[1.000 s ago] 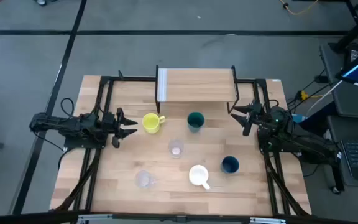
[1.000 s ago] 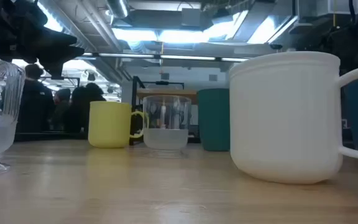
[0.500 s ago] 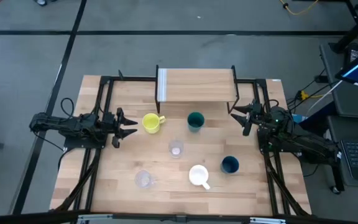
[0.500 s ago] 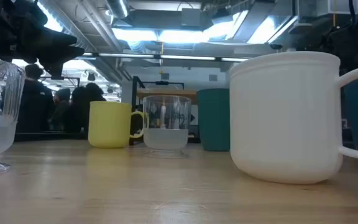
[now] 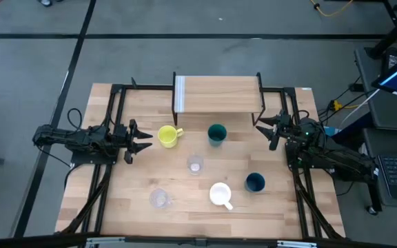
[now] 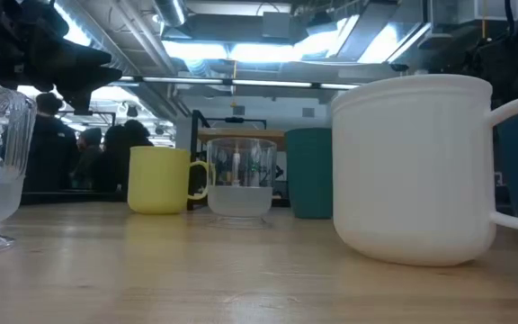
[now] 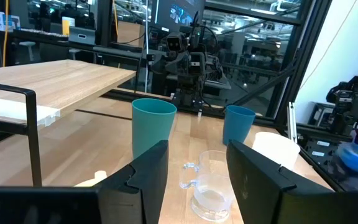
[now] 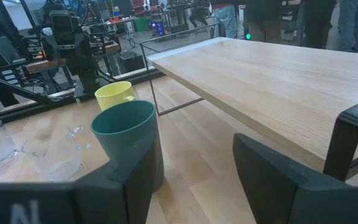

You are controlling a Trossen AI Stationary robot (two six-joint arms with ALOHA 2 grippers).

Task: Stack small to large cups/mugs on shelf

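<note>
Six vessels stand on their bases on the table: a yellow mug, a teal-green cup, a dark blue cup, a white mug and two clear glasses. The shelf stands at the table's far edge on black legs. My left gripper is open and empty, left of the yellow mug. My right gripper is open and empty, right of the teal-green cup.
Black frame rails run along the table's left and right sides under both arms. In the low view, people stand in the room behind the table. Bare wood lies between the cups and the near edge.
</note>
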